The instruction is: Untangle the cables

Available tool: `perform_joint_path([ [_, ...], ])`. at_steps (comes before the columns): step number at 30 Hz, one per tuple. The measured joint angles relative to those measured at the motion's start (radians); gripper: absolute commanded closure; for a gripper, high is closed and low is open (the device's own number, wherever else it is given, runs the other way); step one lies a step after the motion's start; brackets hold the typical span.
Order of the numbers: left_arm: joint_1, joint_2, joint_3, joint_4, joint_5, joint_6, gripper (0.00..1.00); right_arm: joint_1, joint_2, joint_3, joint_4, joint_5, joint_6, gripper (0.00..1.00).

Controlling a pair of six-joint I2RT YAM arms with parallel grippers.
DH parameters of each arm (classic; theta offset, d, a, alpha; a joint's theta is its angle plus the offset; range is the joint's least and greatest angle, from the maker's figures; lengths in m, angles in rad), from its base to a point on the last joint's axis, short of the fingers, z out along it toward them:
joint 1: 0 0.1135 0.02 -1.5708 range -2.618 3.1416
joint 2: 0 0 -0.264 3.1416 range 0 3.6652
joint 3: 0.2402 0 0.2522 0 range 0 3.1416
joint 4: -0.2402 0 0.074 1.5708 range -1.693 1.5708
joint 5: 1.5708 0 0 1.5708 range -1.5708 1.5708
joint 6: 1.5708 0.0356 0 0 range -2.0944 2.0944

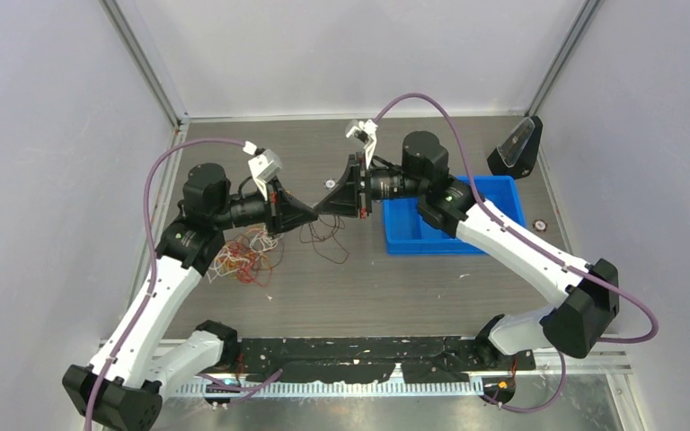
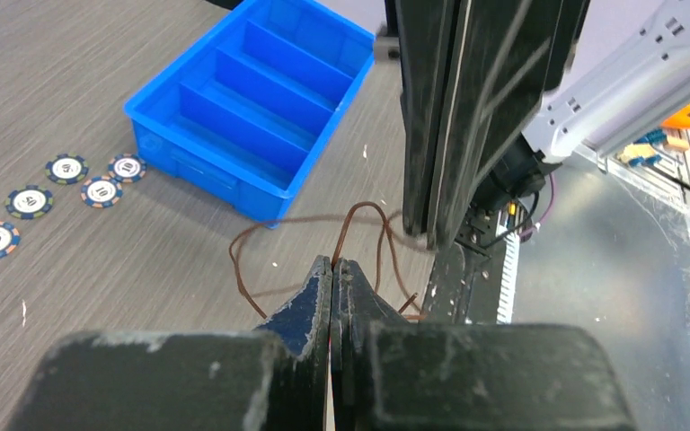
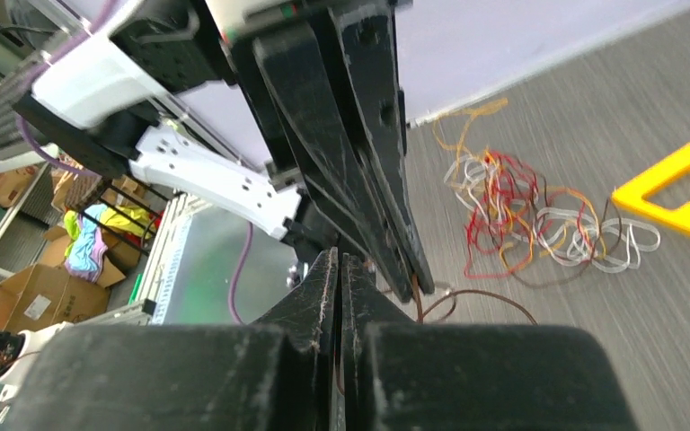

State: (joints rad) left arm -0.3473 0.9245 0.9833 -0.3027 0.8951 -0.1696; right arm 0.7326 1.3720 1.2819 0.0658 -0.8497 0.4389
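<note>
the left tool (image 2: 332,266) is pressing its jaws together at the lower middle of the left wrist view. a thin brown cable (image 2: 360,209) is coming out right at their tip, so this tool is pinching that strand. the brown cable is arching up from the tip and dropping in loose loops onto the worktop (image 2: 99,287), with one loop reaching toward the blue tray (image 2: 253,101) in the upper left of that frame. five poker chips (image 2: 101,190) are lying on the worktop at the left edge, just beside the tray.

the right tool (image 2: 429,241) is hanging from the top of the same frame, its jaws also pressed together. its tip is sitting close to the brown cable. whether it is gripping the strand is not clear from any view.

in the top view the two tools are meeting tip to tip in the middle of the frame, raised above the worktop, with the brown cable dangling below them. the rest of the cables (image 1: 244,259), a tangle of red, orange and white loops, are lying on the worktop at left centre, under the left arm and apart from both tools. in the right wrist view a yellow piece (image 3: 649,180) is lying at the right edge, just beside that tangle.
</note>
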Motion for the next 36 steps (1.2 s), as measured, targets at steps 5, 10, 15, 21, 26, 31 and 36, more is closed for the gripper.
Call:
perform_joint_path([
  [5,0.0,0.083,0.0,-0.013,-0.026,0.04,1.0,-0.006,0.04,-0.084,-0.013,0.009,-0.06,0.94],
  [10,0.0,0.225,-0.072,-0.081,-0.066,0.087,1.0,-0.011,0.183,-0.125,-0.035,0.051,-0.12,0.95],
  [15,0.003,0.418,-0.116,-0.122,-0.128,0.058,1.0,-0.013,0.334,-0.126,-0.051,0.112,-0.126,0.91],
  [21,0.035,0.626,-0.108,-0.132,-0.162,-0.004,1.0,-0.015,0.417,-0.123,-0.15,0.229,-0.163,0.41],
  [26,0.054,0.707,-0.105,-0.126,-0.179,-0.041,1.0,-0.016,0.428,-0.11,-0.267,0.323,-0.222,0.15],
  [31,0.055,0.76,-0.092,-0.105,-0.179,-0.078,1.0,-0.016,0.429,-0.107,-0.323,0.393,-0.238,0.01],
  [36,0.054,0.813,-0.06,-0.089,-0.178,-0.109,1.0,-0.01,0.48,-0.049,-0.38,0.442,-0.233,0.03],
])
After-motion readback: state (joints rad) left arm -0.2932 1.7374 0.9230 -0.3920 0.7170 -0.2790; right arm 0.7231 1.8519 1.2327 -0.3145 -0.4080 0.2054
